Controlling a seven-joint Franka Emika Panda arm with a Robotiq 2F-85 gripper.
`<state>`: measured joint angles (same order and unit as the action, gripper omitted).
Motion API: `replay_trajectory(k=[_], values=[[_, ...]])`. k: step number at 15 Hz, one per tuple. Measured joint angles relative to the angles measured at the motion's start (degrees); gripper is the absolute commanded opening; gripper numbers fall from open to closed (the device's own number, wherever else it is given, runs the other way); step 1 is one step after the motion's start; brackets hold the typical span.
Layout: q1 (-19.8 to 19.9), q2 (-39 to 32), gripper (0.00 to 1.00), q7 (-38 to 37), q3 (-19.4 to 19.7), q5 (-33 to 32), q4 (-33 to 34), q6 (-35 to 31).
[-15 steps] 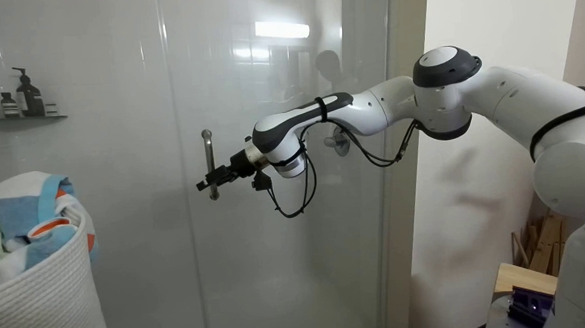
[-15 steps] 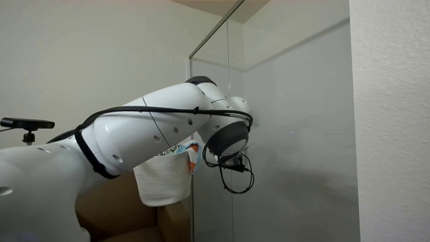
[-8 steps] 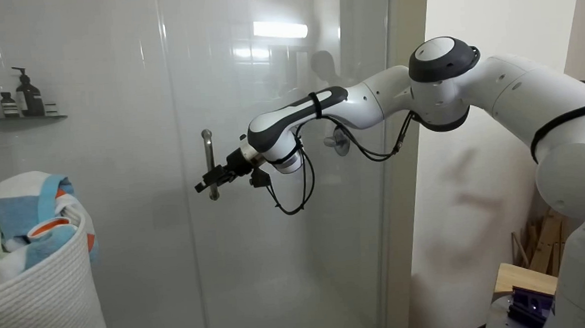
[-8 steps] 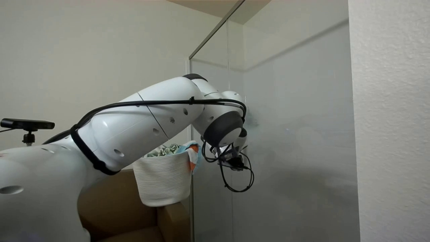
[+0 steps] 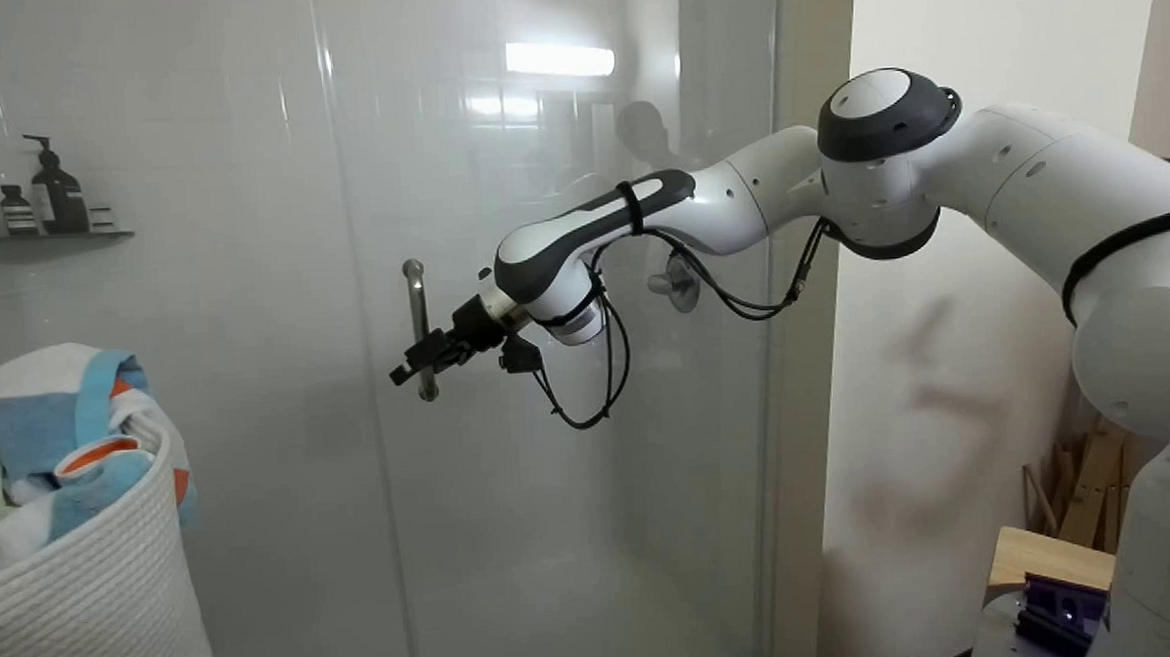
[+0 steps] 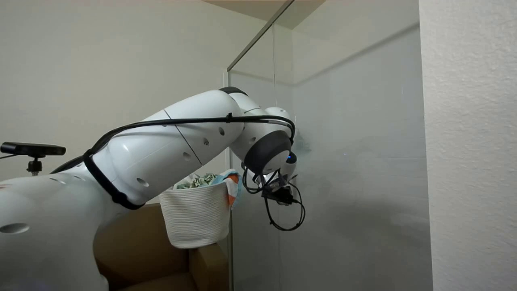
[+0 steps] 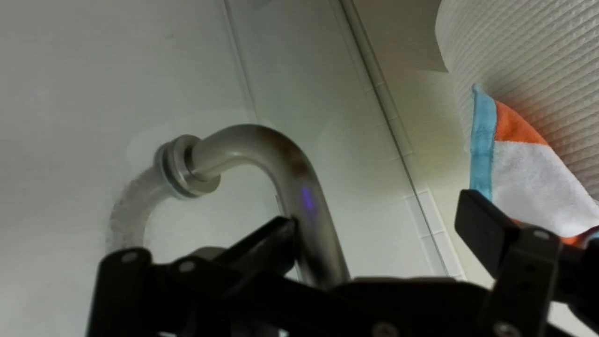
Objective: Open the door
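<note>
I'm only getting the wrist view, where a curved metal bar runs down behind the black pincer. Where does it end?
Observer: In an exterior view, the handle on the glass door shows its lower end just below the pincer.
Visitor: And what's in that ribbed white basket?
Observer: An exterior view shows a heap of cloths in it, some of them pale green.
Visitor: Anything I can't see at all?
Observer: Yes, a dark pump bottle on a small shelf, in an exterior view.

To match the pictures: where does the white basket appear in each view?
In an exterior view: basket, lower left, cut by the edge.
In an exterior view: basket, left of centre, below mid-height.
Wrist view: basket, upper right corner.
Shared landmark: the orange-patched towel hanging from it.
</note>
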<state>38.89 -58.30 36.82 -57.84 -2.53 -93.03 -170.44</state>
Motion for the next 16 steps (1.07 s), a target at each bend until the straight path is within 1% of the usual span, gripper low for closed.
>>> replay_trajectory(k=[7, 12, 16], values=[[0.0, 0.4, 1.00, 0.0, 0.1, 0.0, -0.1, 0.9], [-1.4, 2.4, 1.00, -1.1, 2.1, 0.0, -0.3, 1.1], [-1.5, 2.6, 1.00, -1.1, 2.3, 0.0, -0.4, 1.1]])
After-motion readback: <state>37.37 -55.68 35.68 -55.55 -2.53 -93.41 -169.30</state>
